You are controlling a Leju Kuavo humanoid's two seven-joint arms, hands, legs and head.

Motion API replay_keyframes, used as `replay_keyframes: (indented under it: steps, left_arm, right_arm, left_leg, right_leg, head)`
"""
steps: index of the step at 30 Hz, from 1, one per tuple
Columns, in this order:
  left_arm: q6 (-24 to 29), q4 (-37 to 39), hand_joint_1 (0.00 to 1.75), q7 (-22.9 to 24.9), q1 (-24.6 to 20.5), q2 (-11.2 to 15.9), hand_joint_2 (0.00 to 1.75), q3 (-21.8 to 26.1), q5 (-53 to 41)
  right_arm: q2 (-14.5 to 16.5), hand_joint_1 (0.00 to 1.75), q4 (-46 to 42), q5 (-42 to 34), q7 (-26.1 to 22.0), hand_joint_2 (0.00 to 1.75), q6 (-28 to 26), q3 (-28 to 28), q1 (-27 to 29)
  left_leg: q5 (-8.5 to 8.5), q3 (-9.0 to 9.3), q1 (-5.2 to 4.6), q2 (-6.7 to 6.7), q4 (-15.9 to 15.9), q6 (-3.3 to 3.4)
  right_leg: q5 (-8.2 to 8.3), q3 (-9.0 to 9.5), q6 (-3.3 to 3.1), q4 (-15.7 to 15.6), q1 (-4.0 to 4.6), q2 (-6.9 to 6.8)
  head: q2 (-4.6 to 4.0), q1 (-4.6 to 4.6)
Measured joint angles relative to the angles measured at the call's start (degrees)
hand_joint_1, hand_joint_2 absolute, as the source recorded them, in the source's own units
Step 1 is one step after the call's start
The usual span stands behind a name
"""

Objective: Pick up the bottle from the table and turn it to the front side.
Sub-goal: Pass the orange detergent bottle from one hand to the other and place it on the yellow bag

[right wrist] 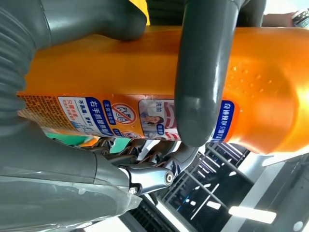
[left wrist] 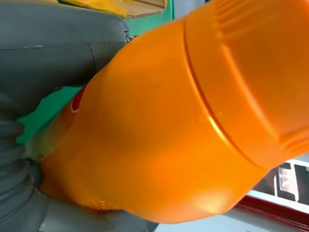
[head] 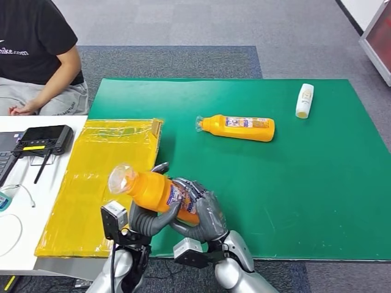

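At the lower centre of the head view, the orange bottle (head: pixel 154 190) is already lifted off the green mat (head: pixel 299 195), gripped by the left hand (head: pixel 149 221) and right hand (head: pixel 203 217), with turning it frontward seemingly unfinished.

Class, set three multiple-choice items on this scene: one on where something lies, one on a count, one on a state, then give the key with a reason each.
1. Where does the white bottle lie?
A. on the yellow sheet
B. near the green mat's far right corner
C. in a hand

2. How many orange bottles are there?
A. one
B. two
C. three

3. The held orange bottle is
A. lying on the mat
B. gripped by both hands
C. standing upright

Key: B, it rests on green at the far right; B, a second orange bottle lies on the mat; B, left hand and right hand wrap it.
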Motion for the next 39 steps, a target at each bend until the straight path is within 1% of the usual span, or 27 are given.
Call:
replay_keyframes:
  steps: [2,3,4,6,9,13,18,24,32,39]
  left_arm:
    - [-0.04,0.17,1.75,0.16,-0.19,-0.03,1.75,0.02,0.2]
    - [-0.02,0.24,1.75,0.13,-0.3,-0.04,1.75,0.03,0.17]
    - [0.04,0.3,1.75,0.0,-0.43,-0.04,1.75,0.05,0.02]
    - [0.36,0.34,1.75,-0.46,-0.73,-0.03,1.75,0.12,-0.6]
    - [1.58,0.34,1.75,-1.34,-1.1,0.01,1.75,0.28,-2.21]
    - [3.95,0.1,1.75,-2.66,-1.04,0.2,1.75,0.51,-4.9]
    - [6.9,-0.91,1.75,-3.54,-0.94,0.45,1.75,0.72,-7.45]
    - [14.58,-1.46,1.75,-3.69,-0.67,1.44,1.75,0.77,-15.05]
    - [24.85,-3.11,1.75,-3.06,0.88,4.37,1.75,0.84,-27.23]
    - [31.02,-4.94,1.75,0.9,2.93,7.44,1.75,2.08,-39.22]
  right_arm:
    - [-0.01,0.99,0.14,-0.05,0.01,1.75,-0.13,0.06,-0.18]
    - [-0.02,0.56,0.17,-0.13,0.01,1.75,-0.2,0.1,-0.25]
    - [-0.02,0.21,0.19,-0.21,-0.01,1.75,-0.3,0.15,-0.33]
    - [-0.02,0.0,0.19,-0.37,-0.05,1.75,-0.71,0.33,-0.48]
    - [-0.02,0.0,0.28,-0.46,-0.18,1.75,-1.6,0.6,-0.71]
    - [0.14,0.0,0.51,-1.59,-0.62,0.0,-2.31,0.67,-0.79]
    - [0.54,0.0,1.06,-2.89,-1.02,0.0,-2.79,0.64,-0.89]
    - [0.85,0.0,2.15,-3.34,-1.0,0.0,-4.62,0.37,-0.76]
    - [1.16,0.0,3.58,-2.64,-1.35,0.0,-6.25,-0.43,0.04]
    - [1.42,0.0,4.96,0.86,-0.63,0.0,-9.38,-1.36,0.61]
  left_leg:
    - [0.0,-0.01,0.0,0.0,0.0,0.0]
    - [0.0,-0.01,0.0,0.0,0.0,0.0]
    - [0.0,-0.01,0.0,0.0,0.0,0.0]
    - [0.0,-0.01,0.0,0.0,0.0,0.0]
    - [0.0,-0.01,0.0,0.0,0.0,0.0]
    - [0.0,-0.02,0.0,0.0,0.0,-0.01]
    - [0.01,-0.02,0.0,0.0,0.0,-0.01]
    - [0.0,-0.02,0.0,0.0,0.0,-0.01]
    - [0.0,-0.03,0.01,0.01,0.0,-0.01]
    - [0.0,-0.04,0.01,0.01,0.0,-0.01]
  right_leg:
    - [0.0,-0.01,0.0,0.0,0.0,0.0]
    - [0.0,-0.01,0.0,0.0,0.0,0.0]
    - [0.0,-0.02,0.0,0.0,0.0,0.0]
    - [0.0,-0.02,0.0,0.0,0.0,0.0]
    - [0.0,-0.02,0.0,0.0,0.0,0.0]
    - [0.0,-0.02,0.0,0.0,0.0,0.0]
    - [0.0,-0.02,0.0,0.0,0.0,0.0]
    - [0.0,-0.03,0.0,0.0,0.0,0.0]
    - [-0.01,-0.05,-0.01,0.0,0.01,0.02]
    - [-0.01,-0.05,-0.01,0.0,0.01,0.02]
  head:
    - [0.0,0.0]
    - [0.0,-0.01]
    - [0.0,-0.01]
    - [0.0,-0.01]
    - [0.0,-0.01]
    - [0.0,-0.01]
    - [0.0,0.0]
    - [0.01,0.0]
    - [0.0,-0.01]
    - [0.0,-0.01]
